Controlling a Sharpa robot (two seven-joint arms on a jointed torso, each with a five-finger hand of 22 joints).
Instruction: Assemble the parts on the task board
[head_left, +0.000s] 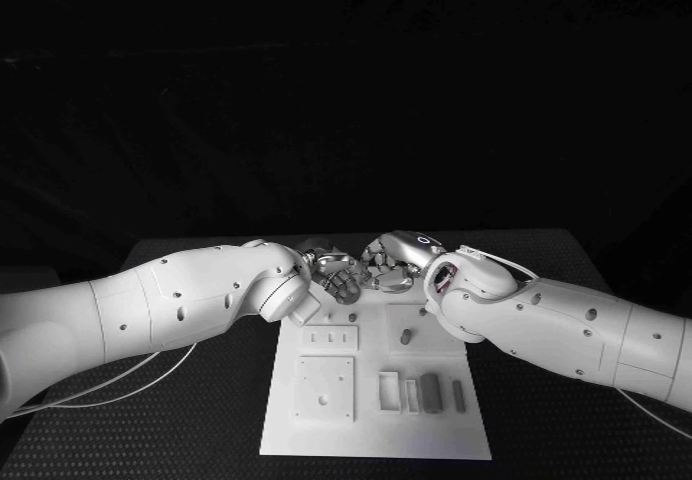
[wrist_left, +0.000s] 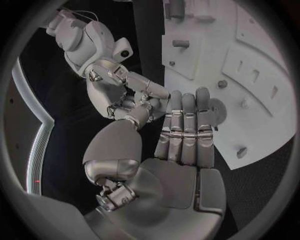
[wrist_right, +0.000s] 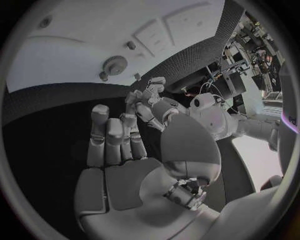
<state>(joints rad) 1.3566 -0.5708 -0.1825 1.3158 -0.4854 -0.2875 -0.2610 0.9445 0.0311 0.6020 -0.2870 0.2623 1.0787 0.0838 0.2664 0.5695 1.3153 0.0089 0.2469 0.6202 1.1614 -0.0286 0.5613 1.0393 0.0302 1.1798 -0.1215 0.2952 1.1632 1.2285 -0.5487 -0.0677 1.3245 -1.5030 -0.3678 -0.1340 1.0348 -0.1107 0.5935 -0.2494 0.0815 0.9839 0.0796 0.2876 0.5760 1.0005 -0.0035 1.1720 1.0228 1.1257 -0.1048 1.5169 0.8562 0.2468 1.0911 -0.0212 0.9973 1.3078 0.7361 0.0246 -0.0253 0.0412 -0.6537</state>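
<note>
The white task board (head_left: 375, 430) lies in the middle of the black table. Both hands hover close together over its far edge. My left hand (head_left: 335, 272) has its fingers (wrist_left: 185, 131) bent, side by side, with nothing in the palm. My right hand (head_left: 392, 260) faces it, fingers (wrist_right: 112, 142) raised and slightly bent, palm bare. The two hands nearly touch; I cannot tell whether they make contact. Grey parts (head_left: 433, 392) lie in slots near the board's front right. A gear (wrist_right: 115, 64) and small pegs (wrist_left: 222, 84) stand on the board.
A raised square plate (head_left: 325, 388) with holes sits at the board's front left, and a small slotted block (head_left: 330, 338) lies behind it. Cables (head_left: 130, 380) trail on the table under my left arm. Black table surface surrounds the board.
</note>
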